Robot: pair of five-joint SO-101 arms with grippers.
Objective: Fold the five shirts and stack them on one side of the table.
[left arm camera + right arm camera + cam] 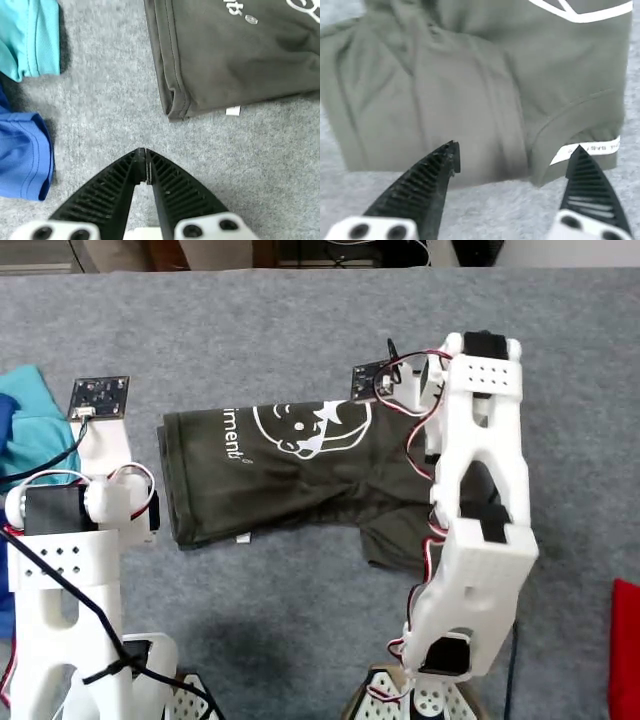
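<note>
A dark olive shirt (290,475) with a white graphic lies partly folded across the middle of the table. My right gripper (516,156) hangs open just above its sleeve-and-collar end (470,95), one finger (437,172) over the cloth and the other near the white-taped hem (587,148). It holds nothing. My left gripper (145,162) is shut and empty over bare grey table, a short way from the shirt's folded bottom corner (175,105). In the high view the right arm (480,490) covers the shirt's right end and the left arm (75,540) stands left of it.
A teal shirt (30,35) and a blue shirt (22,150) lie bunched at the table's left edge (25,415). A red cloth (627,645) shows at the right edge. Grey felt table (300,620) is open in front of the olive shirt and behind it.
</note>
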